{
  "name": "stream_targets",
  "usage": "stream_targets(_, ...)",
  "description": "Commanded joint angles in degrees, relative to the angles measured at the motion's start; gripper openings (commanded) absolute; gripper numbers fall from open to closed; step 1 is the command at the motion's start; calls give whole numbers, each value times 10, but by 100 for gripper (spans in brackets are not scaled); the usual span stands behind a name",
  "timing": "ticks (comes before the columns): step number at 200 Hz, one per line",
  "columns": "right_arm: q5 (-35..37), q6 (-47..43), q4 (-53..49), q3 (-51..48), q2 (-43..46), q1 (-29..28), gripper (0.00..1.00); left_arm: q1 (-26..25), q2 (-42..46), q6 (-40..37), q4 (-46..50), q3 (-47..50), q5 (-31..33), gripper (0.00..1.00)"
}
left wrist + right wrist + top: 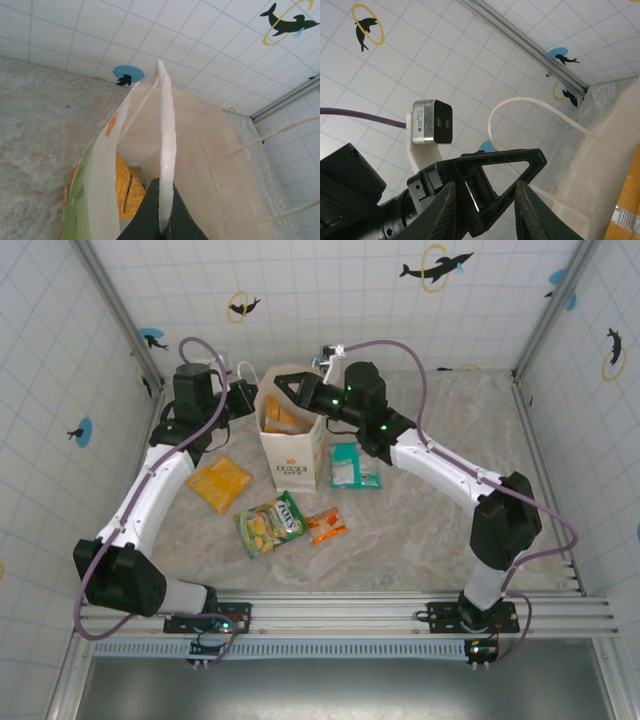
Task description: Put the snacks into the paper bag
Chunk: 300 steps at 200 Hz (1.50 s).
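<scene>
The white paper bag [298, 455] stands upright mid-table with its mouth open. My left gripper [255, 398] is shut on one of the bag's handles, and the left wrist view shows the handle pinched between its jaws [166, 222]. An orange-yellow snack [278, 418] lies inside the bag [127, 187]. My right gripper [286, 391] hovers over the bag's mouth, open, with nothing between its fingers [487, 215]. On the table lie an orange packet [218, 483], a green-yellow packet [270, 523], a small orange packet [326, 527] and a teal packet [353, 466].
One of the bag's thin loop handles [280, 135] sticks out on its left side and arcs behind my right fingers. The left wrist's camera block [427, 121] sits close to my right gripper. Tiled walls [330, 300] enclose the table on three sides.
</scene>
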<state>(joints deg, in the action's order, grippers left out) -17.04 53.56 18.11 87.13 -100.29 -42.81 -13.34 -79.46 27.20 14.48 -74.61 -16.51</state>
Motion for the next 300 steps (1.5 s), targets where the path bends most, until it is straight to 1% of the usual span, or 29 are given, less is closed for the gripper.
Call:
stream_targets(1, 15, -44, -24, -20, 54, -4, 36, 4, 19, 1, -18, 6, -8, 0)
stream_targets(52, 65, -118, -84, -151, 155, 0, 40, 4, 25, 1, -16, 9, -6, 0)
stream_targets(72, 88, -132, -111, -206, 193, 7, 42, 4, 26, 0, -18, 12, -5, 0)
stream_targets(89, 86, -120, -119, -263, 223, 23, 43, 4, 27, 1, -18, 14, -4, 0)
stream_targets(107, 75, -88, -117, -327, 255, 49, 43, 4, 28, 1, -18, 16, -4, 0)
stream_targets(142, 62, -7, -57, -462, 310, 82, 43, 4, 29, 2, -21, 20, -4, 0)
stream_targets(155, 66, -8, -62, -484, 318, 84, 43, 4, 29, 3, -21, 21, -4, 0)
stream_targets(164, 72, -31, -77, -488, 320, 85, 43, 4, 29, 2, -21, 20, -5, 0)
stream_targets(174, 82, -79, -104, -486, 319, 87, 43, 4, 29, 3, -22, 20, -6, 0)
stream_targets(182, 85, -137, -116, -484, 317, 87, 43, 4, 29, 2, -21, 20, -6, 0)
stream_targets(205, 77, -343, -130, -485, 313, 88, 44, 4, 28, 2, -21, 19, -9, 0)
stream_targets(218, 55, -468, -133, -485, 305, 94, 45, 4, 28, 1, -20, 18, -10, 0)
stream_targets(229, 31, -580, -160, -483, 299, 98, 47, 4, 28, 0, -18, 17, -10, 0)
stream_targets(240, 26, -676, -162, -488, 296, 99, 48, 4, 28, 0, -16, 17, -9, 0)
stream_targets(253, 22, -768, -145, -499, 290, 106, 49, 4, 29, -1, -16, 16, -8, 0)
stream_targets(264, -3, -846, -143, -500, 280, 119, 49, 4, 29, -1, -16, 17, -8, 0)
stream_targets(282, -44, -974, -164, -488, 256, 138, 49, 4, 27, -1, -16, 16, -8, 0)
stream_targets(300, -45, -1077, -194, -469, 220, 143, 49, 4, 26, -1, -15, 15, -9, 0)
